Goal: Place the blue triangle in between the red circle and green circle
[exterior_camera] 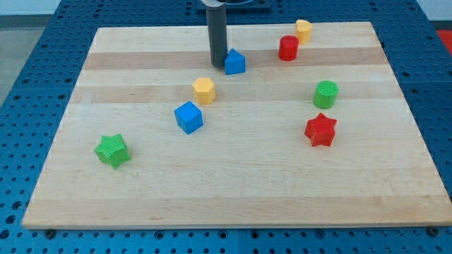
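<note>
One push is starting: my tip (217, 65), with no jaws, touches the blue triangle (235, 62) and should slide it right between the red circle (288, 48) and green circle (325, 94).

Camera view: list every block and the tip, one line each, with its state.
my tip: on the board, just left of the blue triangle
blue triangle: beside the tip
red circle: upright, beside the yellow heart
yellow heart: upright
green circle: upright
red star: flat
yellow hexagon: flat
blue cube: flat
green star: flat
</note>
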